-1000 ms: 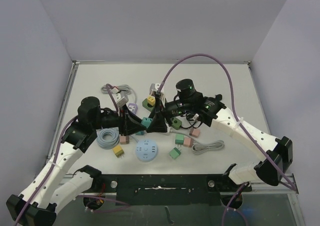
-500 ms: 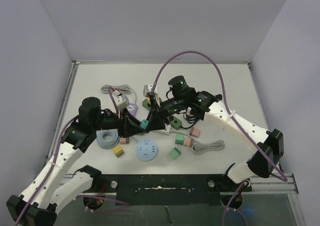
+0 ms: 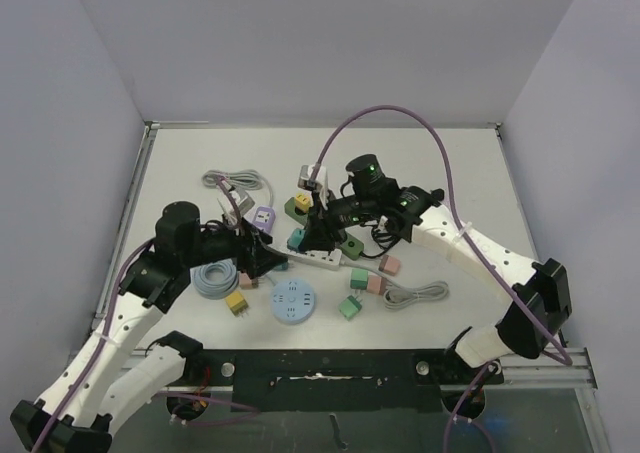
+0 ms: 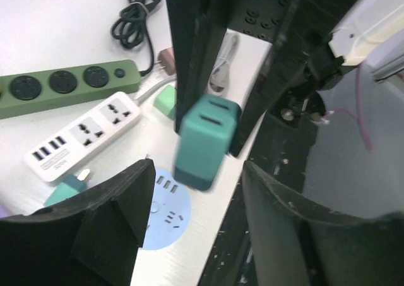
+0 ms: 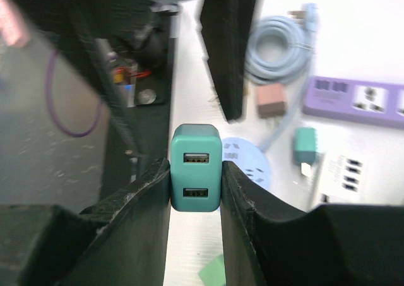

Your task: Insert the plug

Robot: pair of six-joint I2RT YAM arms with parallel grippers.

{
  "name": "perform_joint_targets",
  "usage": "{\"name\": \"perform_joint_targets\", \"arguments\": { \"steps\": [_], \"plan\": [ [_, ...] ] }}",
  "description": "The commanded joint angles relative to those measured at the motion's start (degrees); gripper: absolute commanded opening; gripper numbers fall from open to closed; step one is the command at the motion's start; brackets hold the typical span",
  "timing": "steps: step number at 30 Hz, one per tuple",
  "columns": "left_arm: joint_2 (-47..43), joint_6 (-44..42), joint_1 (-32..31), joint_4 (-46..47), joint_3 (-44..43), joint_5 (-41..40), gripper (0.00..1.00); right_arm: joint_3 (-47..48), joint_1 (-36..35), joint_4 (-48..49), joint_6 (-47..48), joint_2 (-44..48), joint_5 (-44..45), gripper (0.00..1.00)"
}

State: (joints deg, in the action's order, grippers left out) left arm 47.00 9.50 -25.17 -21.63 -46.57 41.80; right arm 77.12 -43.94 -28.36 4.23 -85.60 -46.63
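Note:
The plug (image 5: 196,166) is a teal charger block with two USB ports, pinched at its sides by my right gripper (image 5: 196,172), which is shut on it. In the top view the plug (image 3: 297,239) hangs just above the white power strip (image 3: 318,260), with the right gripper (image 3: 306,235) over it. My left gripper (image 3: 274,259) stands open just left of the plug. In the left wrist view the plug (image 4: 203,141) sits beyond the left gripper (image 4: 197,172), whose jaws are spread and clear of it.
A round blue socket hub (image 3: 293,301), a purple strip (image 3: 262,216) and a green strip (image 4: 63,84) lie around the white power strip (image 4: 82,137). Several small coloured adapters, a coiled blue cable (image 3: 214,276) and a grey cable (image 3: 418,294) are scattered on the table.
The left gripper has opened and let go of the teal plug while the right gripper closed on it. The plug has shifted slightly right and back with the right gripper.

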Motion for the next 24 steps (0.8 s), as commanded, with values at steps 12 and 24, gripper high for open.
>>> {"name": "perform_joint_targets", "arguments": {
  "steps": [12, 24],
  "plan": [
    [-18.85, 18.41, -0.17, 0.98, 12.06, -42.81, 0.67, -10.07, 10.6, 18.18, -7.48, -4.07, 27.9, 0.0],
    [-23.42, 18.62, -0.23, -0.39, 13.02, -44.17, 0.67, -2.26, 10.8, 21.83, -7.06, -17.97, 30.28, 0.0]
  ]
}}
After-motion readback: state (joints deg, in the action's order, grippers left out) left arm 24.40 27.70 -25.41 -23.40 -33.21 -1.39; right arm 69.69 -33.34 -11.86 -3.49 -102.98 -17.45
